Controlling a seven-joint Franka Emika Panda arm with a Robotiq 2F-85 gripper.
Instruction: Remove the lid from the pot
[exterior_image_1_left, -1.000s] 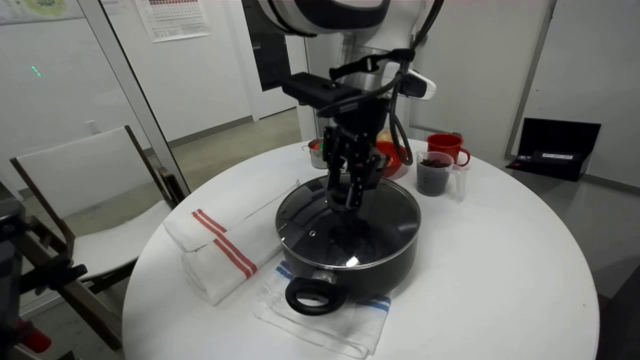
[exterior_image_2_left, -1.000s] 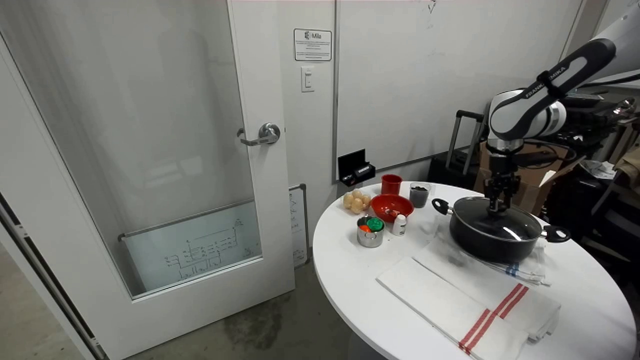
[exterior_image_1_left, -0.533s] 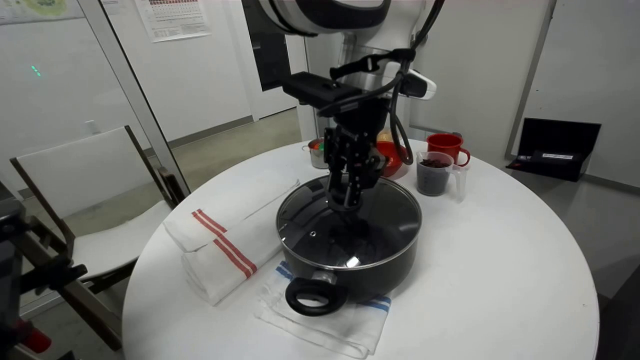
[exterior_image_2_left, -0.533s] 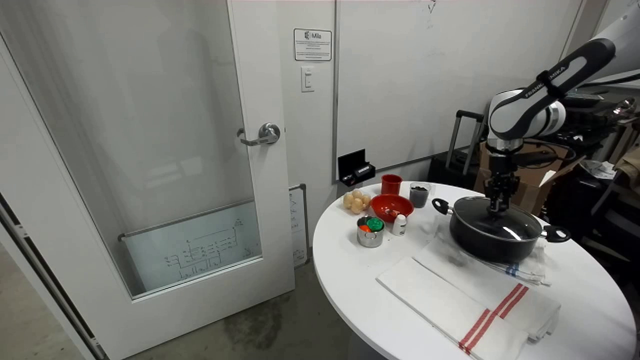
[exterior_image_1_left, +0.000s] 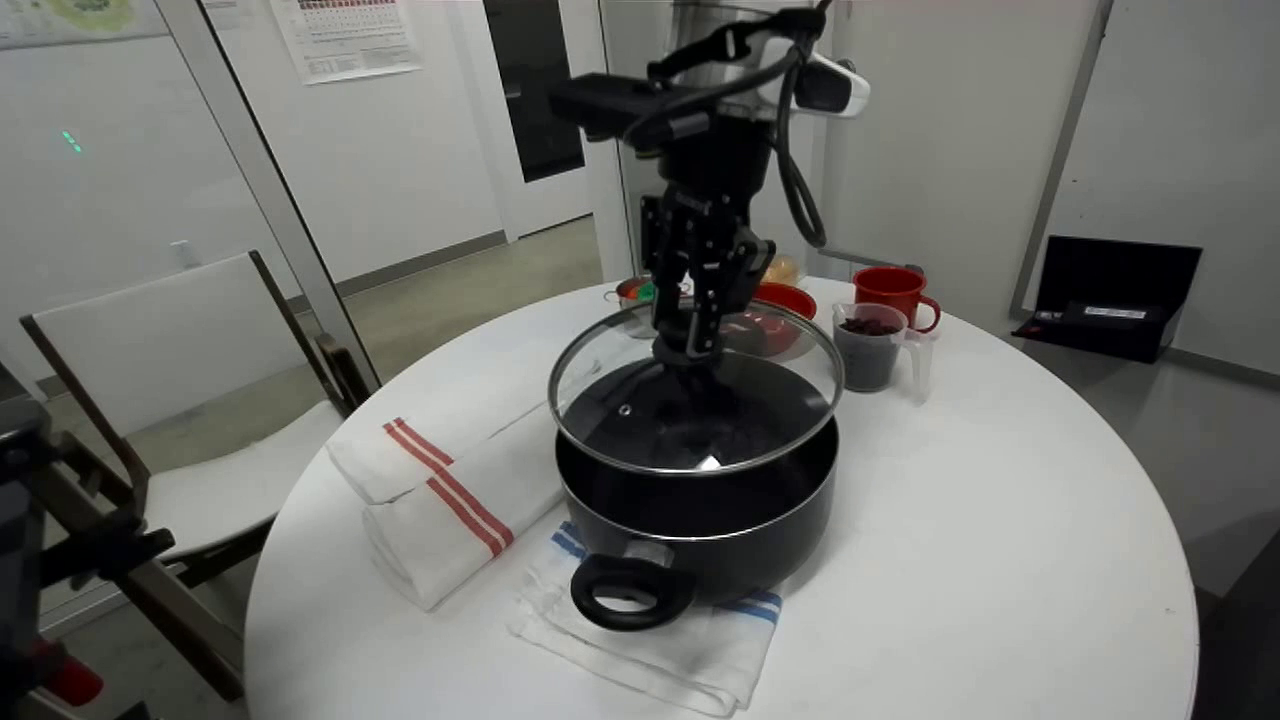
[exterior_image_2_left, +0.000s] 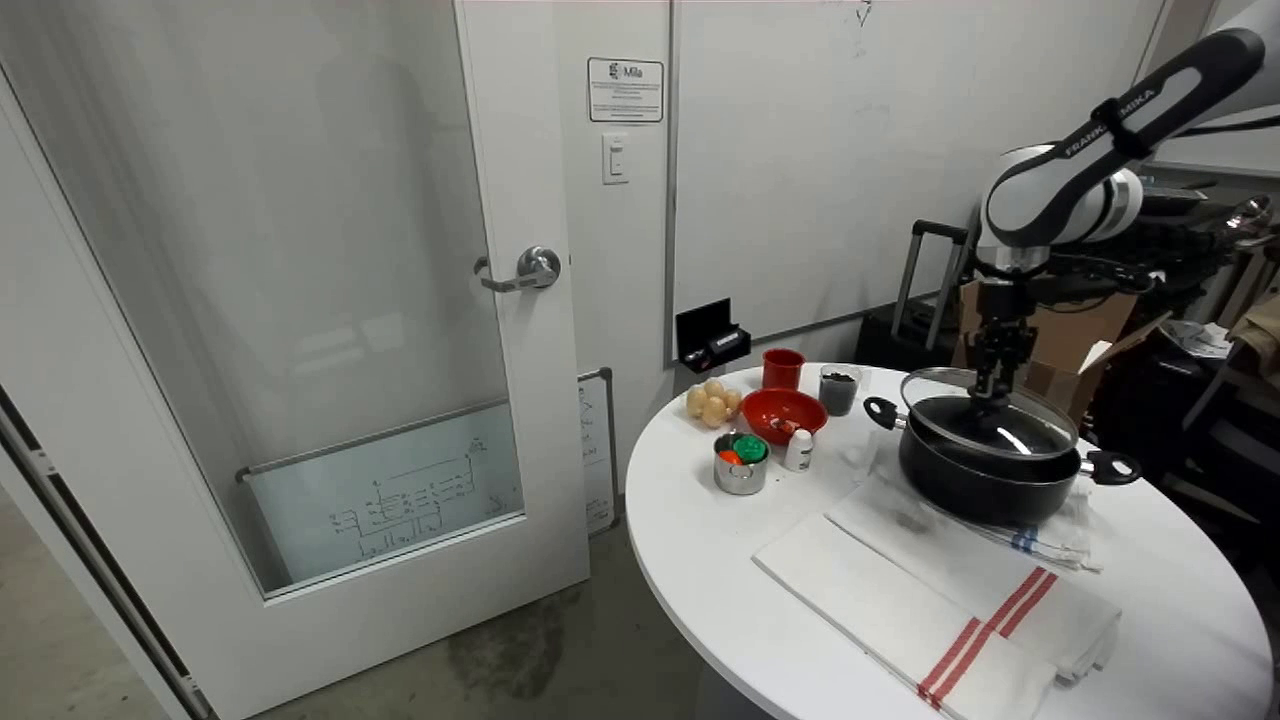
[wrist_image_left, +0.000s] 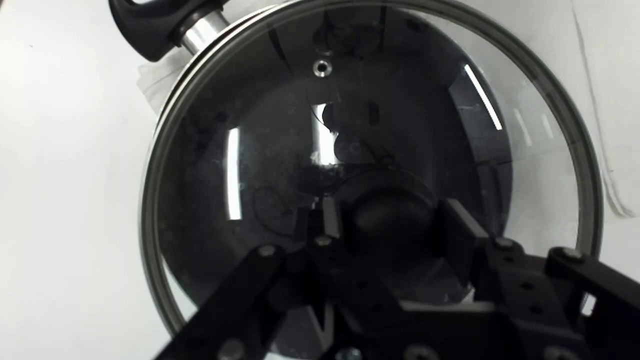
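The pot (exterior_image_1_left: 720, 565) is a wide black vessel with loop side handles, standing on the white table. It also shows in another exterior view (exterior_image_2_left: 965, 488), and one handle shows in the wrist view (wrist_image_left: 165, 22). The glass lid (exterior_image_1_left: 640, 440) is raised above the pot, roughly level, with a gap under its front rim. It also shows in the wrist view (wrist_image_left: 280, 165) and hangs over the pot in an exterior view (exterior_image_2_left: 950, 425). My gripper (exterior_image_1_left: 687, 342) is shut on the lid's dark centre knob; its fingers (wrist_image_left: 395, 220) flank the knob. The pot's inside looks dark.
A cloth with blue stripes (exterior_image_1_left: 650, 655) lies under the pot. A red-striped towel (exterior_image_1_left: 450, 500) lies beside it. Behind are a measuring cup (exterior_image_1_left: 866, 355), red mug (exterior_image_1_left: 885, 288), red bowl (exterior_image_2_left: 785, 412), metal cup (exterior_image_2_left: 740, 478) and white bottle (exterior_image_2_left: 799, 450).
My gripper has risen with the lid in it. The lid rested on the pot before and now hangs above it, and the pot's rim shows. The pot has stayed in place.
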